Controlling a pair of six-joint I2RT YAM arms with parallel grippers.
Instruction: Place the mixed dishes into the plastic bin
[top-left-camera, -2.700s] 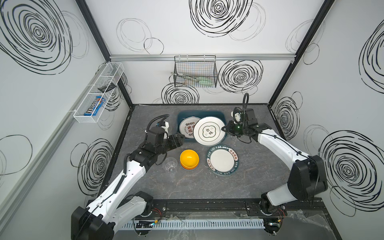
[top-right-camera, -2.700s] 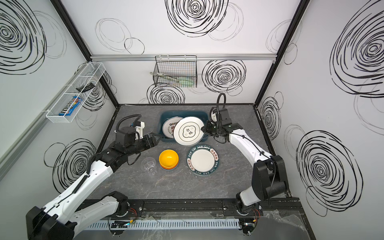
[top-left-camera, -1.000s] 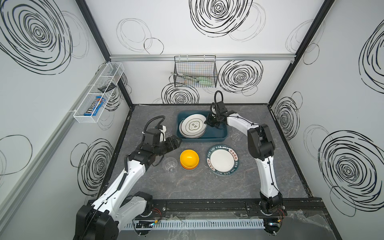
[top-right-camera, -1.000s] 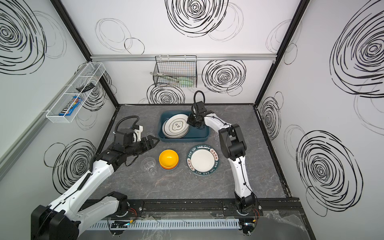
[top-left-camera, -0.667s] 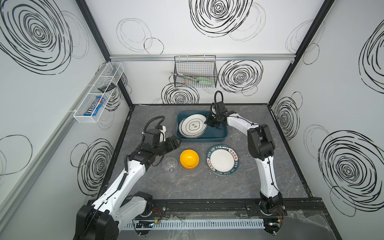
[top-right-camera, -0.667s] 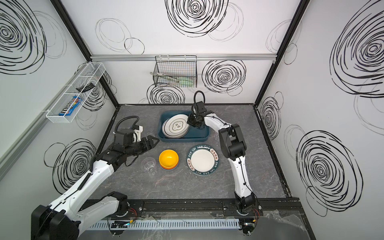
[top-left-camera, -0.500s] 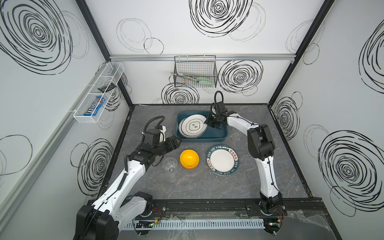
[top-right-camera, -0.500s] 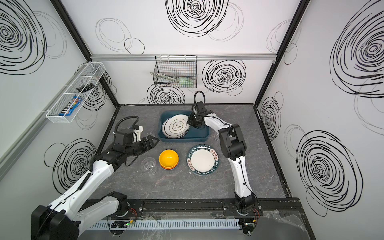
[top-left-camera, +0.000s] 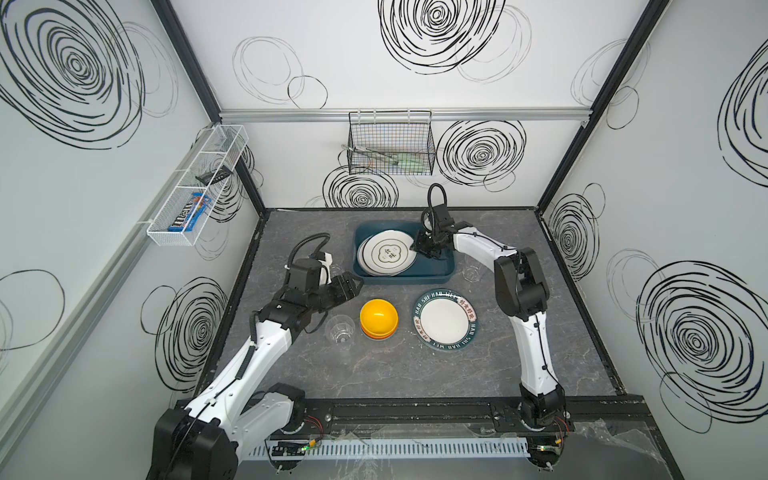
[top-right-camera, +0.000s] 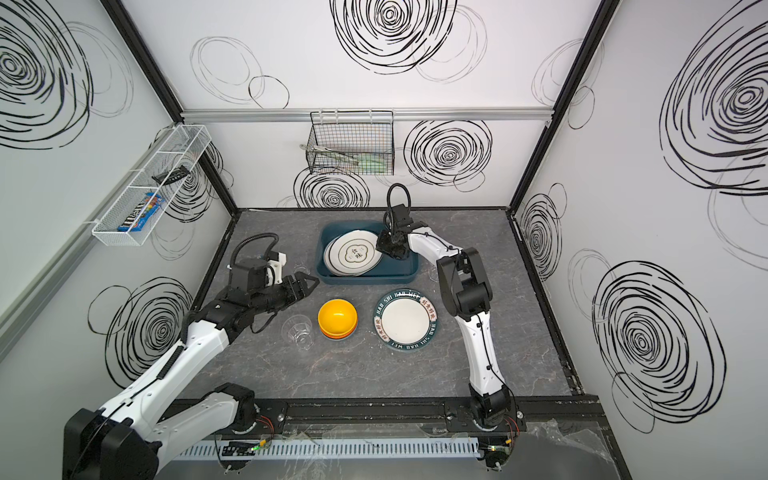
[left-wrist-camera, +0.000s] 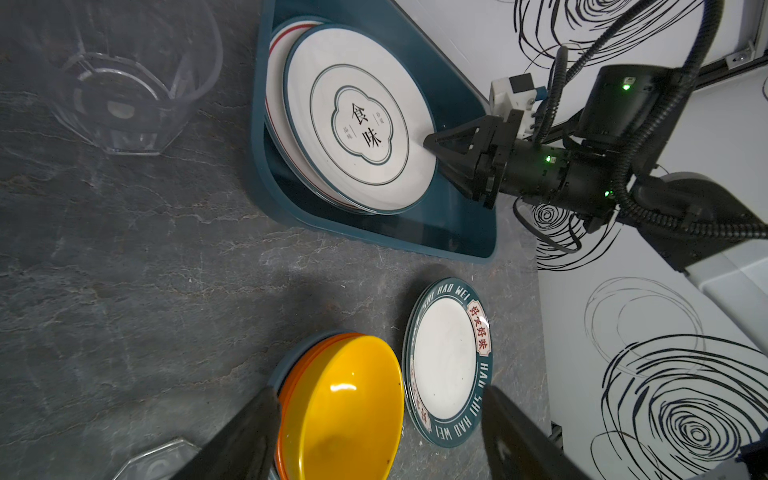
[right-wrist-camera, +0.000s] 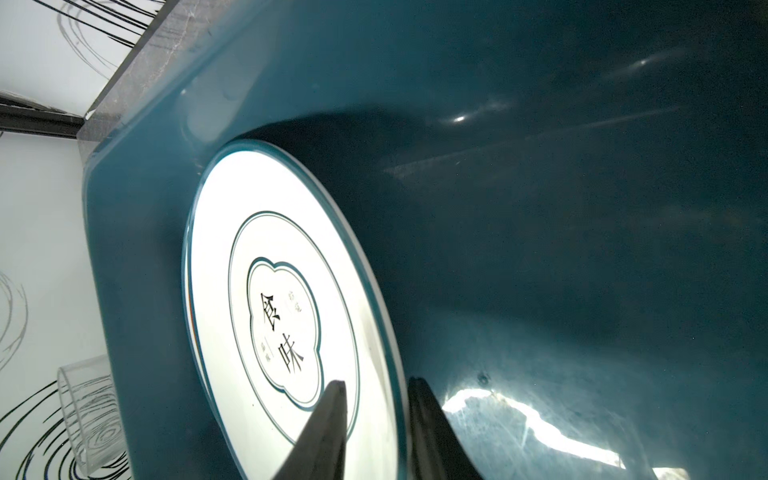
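Observation:
The dark teal plastic bin (top-left-camera: 403, 277) (top-right-camera: 365, 279) (left-wrist-camera: 374, 237) (right-wrist-camera: 540, 166) holds a white plate printed with Chinese characters (top-left-camera: 388, 253) (top-right-camera: 353, 254) (left-wrist-camera: 357, 120) (right-wrist-camera: 282, 316). This plate lies tilted on a red-rimmed plate (left-wrist-camera: 274, 41). My right gripper (top-left-camera: 417, 245) (top-right-camera: 381, 245) (left-wrist-camera: 430, 145) (right-wrist-camera: 376, 386) is inside the bin. Its jaws are slightly open and straddle the top plate's rim. My left gripper (top-left-camera: 355, 284) (top-right-camera: 311, 282) (left-wrist-camera: 378, 415) hovers wide open and empty by the bin's front left corner. It faces the stacked yellow and orange bowls (top-left-camera: 378, 320) (top-right-camera: 337, 318) (left-wrist-camera: 345, 407).
A teal-rimmed plate (top-left-camera: 446, 320) (top-right-camera: 405, 320) (left-wrist-camera: 446, 361) lies right of the bowls. One clear tumbler (top-left-camera: 340, 330) (top-right-camera: 297, 330) stands left of them, another (top-left-camera: 471, 272) right of the bin, and a third (left-wrist-camera: 124, 91) (right-wrist-camera: 87, 407) left of it. A black wire basket (top-left-camera: 390, 147) hangs on the back wall.
The right gripper carried the character plate into the bin and set it on the other plate. Its jaws have since parted at the rim. The left arm has barely moved.

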